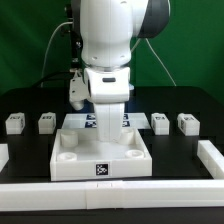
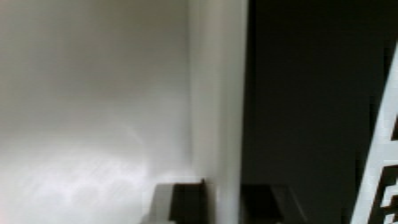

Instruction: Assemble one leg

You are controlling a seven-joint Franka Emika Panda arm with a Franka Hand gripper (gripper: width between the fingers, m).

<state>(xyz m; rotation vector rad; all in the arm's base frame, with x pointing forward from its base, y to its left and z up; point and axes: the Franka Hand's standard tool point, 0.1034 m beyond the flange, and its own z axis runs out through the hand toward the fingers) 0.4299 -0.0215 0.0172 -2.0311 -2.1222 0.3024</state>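
Observation:
The big flat white square top [image 1: 100, 152] lies at the front middle of the black table. My gripper [image 2: 226, 205] stands at its far edge; in the exterior view the arm [image 1: 108, 75] covers it. In the wrist view the two dark fingers [image 2: 187, 205] flank the top's white wall [image 2: 217, 100] closely, one on each side, shut on it. Several small white legs stand in a row: two at the exterior view's left [image 1: 14, 124] [image 1: 46, 123] and two at its right [image 1: 160, 123] [image 1: 187, 123], all apart from the gripper.
The marker board [image 1: 128, 121] lies behind the top, its middle hidden by the arm; its edge shows in the wrist view [image 2: 384, 150]. A white rail [image 1: 209, 157] runs along the front and right of the table.

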